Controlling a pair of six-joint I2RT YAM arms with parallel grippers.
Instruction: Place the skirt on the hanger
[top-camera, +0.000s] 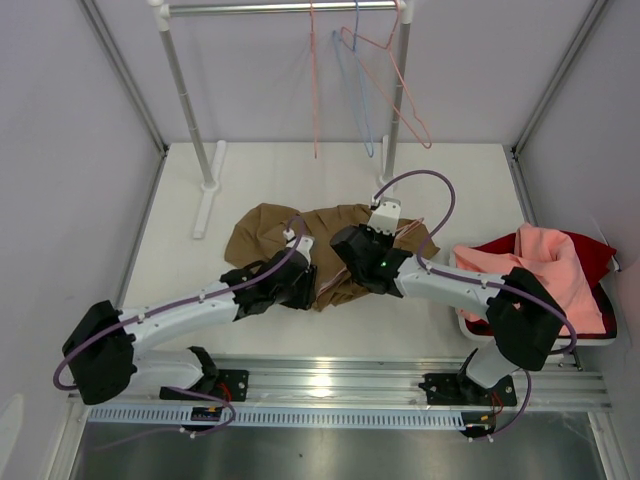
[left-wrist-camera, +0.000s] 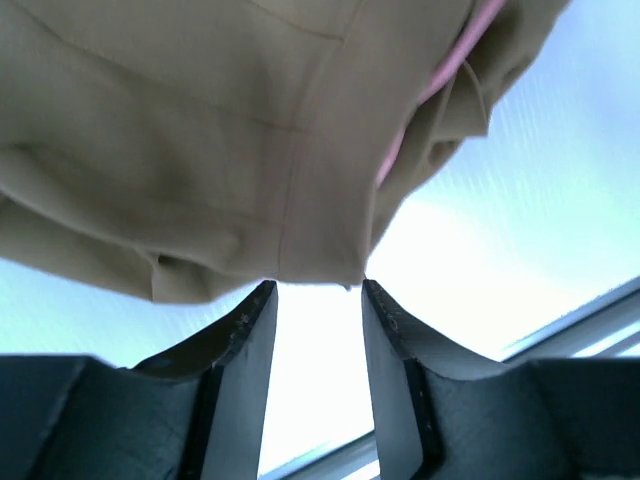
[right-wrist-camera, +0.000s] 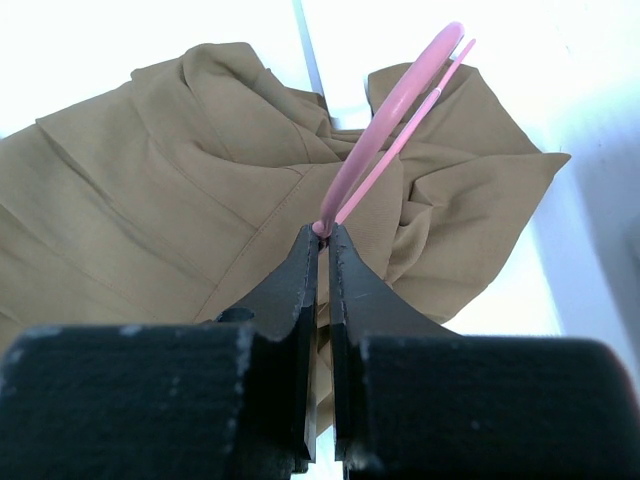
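The tan-brown skirt (top-camera: 265, 230) lies crumpled on the white table between the two arms. My right gripper (right-wrist-camera: 323, 229) is shut on the thin pink wire of the hanger (right-wrist-camera: 385, 140), which rises away from the fingertips over the skirt (right-wrist-camera: 150, 200). In the top view the right gripper (top-camera: 345, 243) sits over the skirt's middle. My left gripper (left-wrist-camera: 315, 285) stands open with nothing between its fingers. The skirt's hem (left-wrist-camera: 200, 150) hangs just past the tips, with a stretch of pink hanger wire (left-wrist-camera: 440, 80) in its folds. In the top view the left gripper (top-camera: 305, 285) is at the skirt's near edge.
A clothes rack (top-camera: 190, 100) stands at the back, with pink wire hangers (top-camera: 395, 85) and a light blue one (top-camera: 357, 95) on its bar. At the right, a basket (top-camera: 470, 322) holds salmon-pink cloth (top-camera: 545, 265) over dark red cloth (top-camera: 590, 250). A metal rail (top-camera: 330, 380) runs along the near edge.
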